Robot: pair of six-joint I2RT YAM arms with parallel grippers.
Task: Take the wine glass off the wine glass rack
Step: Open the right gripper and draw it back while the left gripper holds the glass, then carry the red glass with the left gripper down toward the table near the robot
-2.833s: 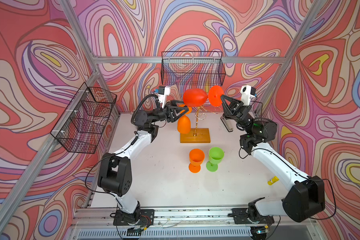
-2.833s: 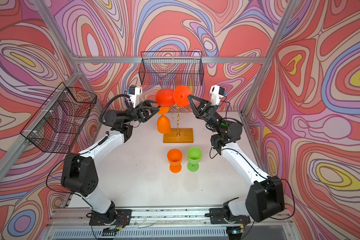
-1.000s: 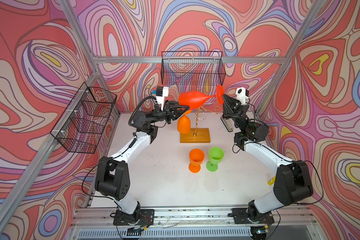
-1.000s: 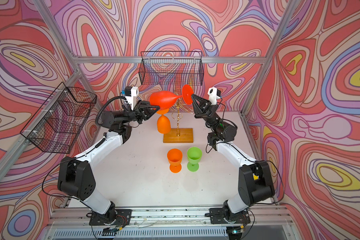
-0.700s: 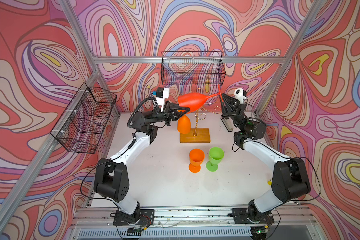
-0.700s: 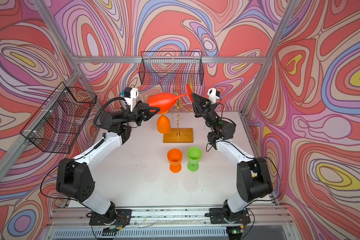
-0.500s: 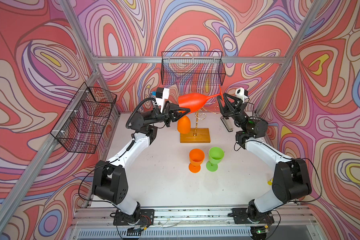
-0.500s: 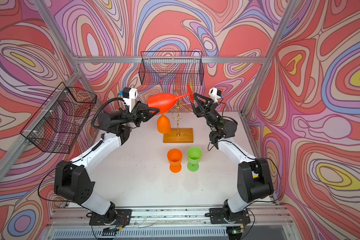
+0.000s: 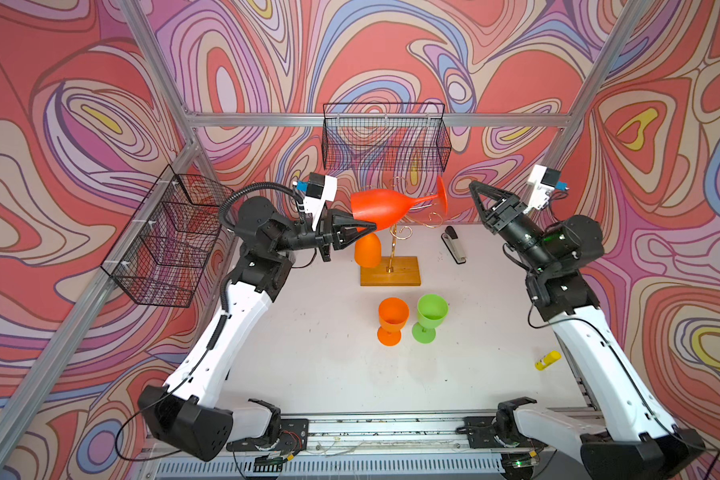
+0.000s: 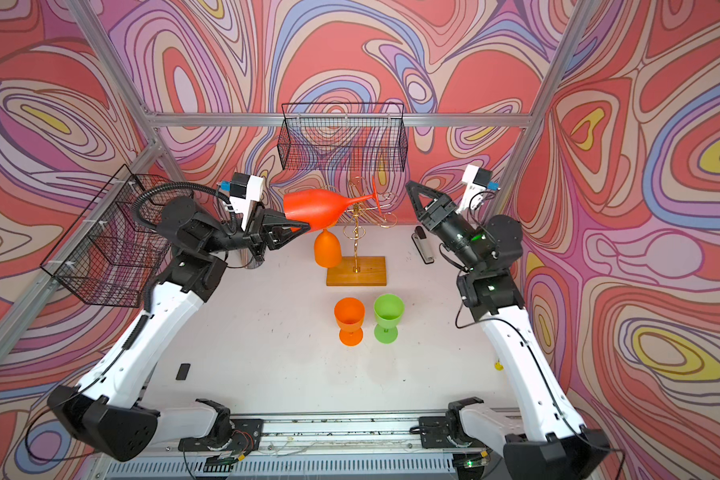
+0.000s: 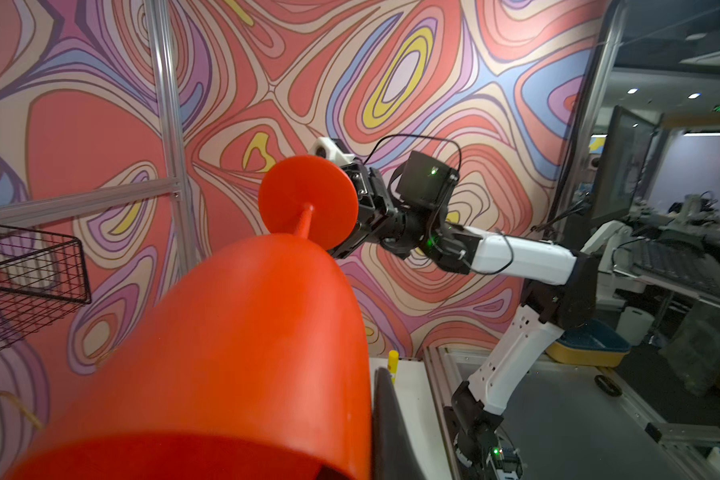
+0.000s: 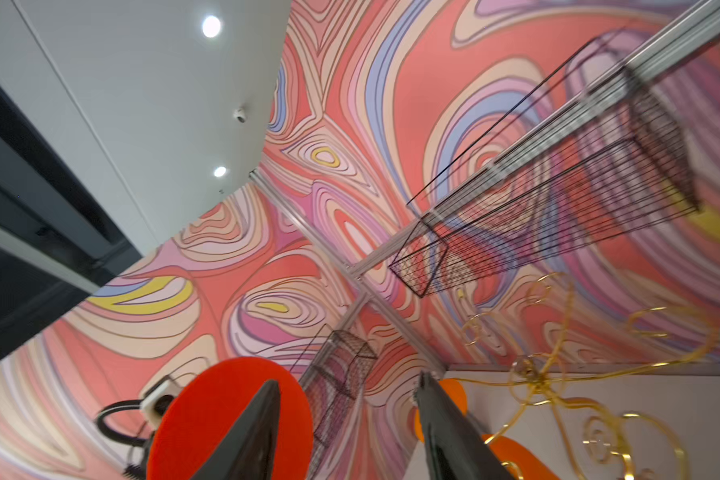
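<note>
Left hand pressed together on the red wine glass, pinching the bowl wall at the rim. Glass held level in the air, bowl at that hand's fingertips, stem and round foot pointing straight away from it toward the right hand. Right hand spread wide, fingers well apart in its wrist view, tips just short of the foot and not touching it. Between the two hands and lower: the wine glass rack, gold hooks just beside the stem and foot; stem inside a hook or free of it, impossible to tell. Just under the left hand's fingertips, an orange glass hanging bowl-down from the rack. Further below both hands, on the tabletop, an orange goblet and a green goblet, upright, side by side, close together. Below the right hand's tips, a black stapler lying on the tabletop.
</note>
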